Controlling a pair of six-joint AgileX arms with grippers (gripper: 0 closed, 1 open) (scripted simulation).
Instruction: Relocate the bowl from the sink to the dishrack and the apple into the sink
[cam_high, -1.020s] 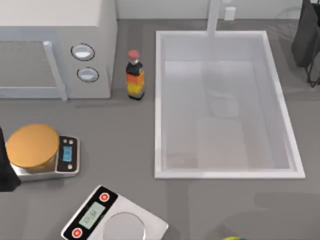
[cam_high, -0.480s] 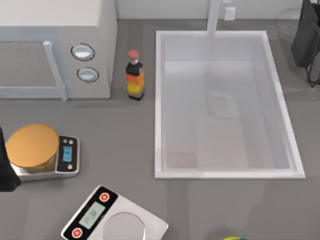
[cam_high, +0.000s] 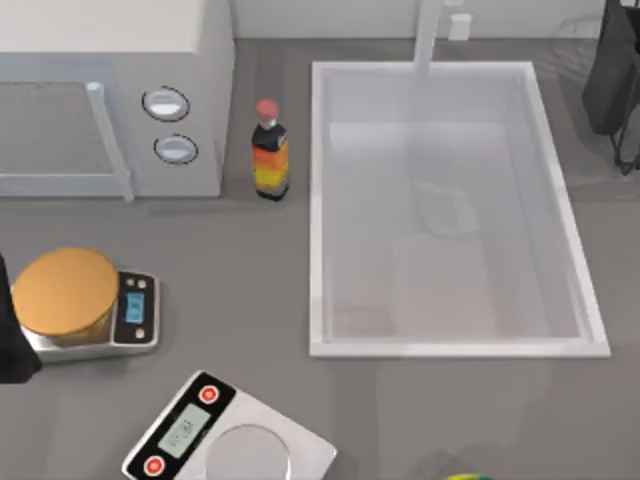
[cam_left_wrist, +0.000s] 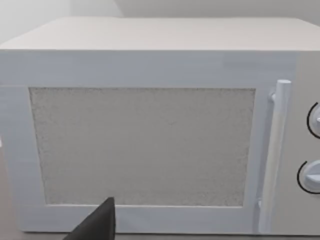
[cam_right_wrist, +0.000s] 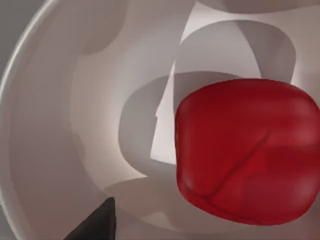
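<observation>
The white sink (cam_high: 318, 200) lies at the top view's centre right, and its basin holds nothing. The bowl is in the right wrist view. A glossy red apple (cam_right_wrist: 247, 150) shows close up in the right wrist view, resting among pale curved surfaces. A dark tip of my right gripper (cam_right_wrist: 97, 222) sits just beside it. Faint pale curved wires at the back right look like the dishrack (cam_high: 570, 45). My left arm (cam_high: 10, 345) is parked at the table's left edge. A dark tip of my left gripper (cam_left_wrist: 97, 222) faces the microwave door.
A white microwave (cam_high: 110, 90) fills the back left, with a small sauce bottle (cam_high: 270, 150) beside it. An orange-topped scale (cam_high: 75, 300) and a silver scale (cam_high: 225, 435) stand at the front left. A yellow-green round thing (cam_high: 465, 477) peeks in at the front edge. A black bulky shape (cam_high: 615, 80) stands back right.
Only the faint shadows on the table in front of the sink have shifted slightly. Nothing else has visibly moved.
</observation>
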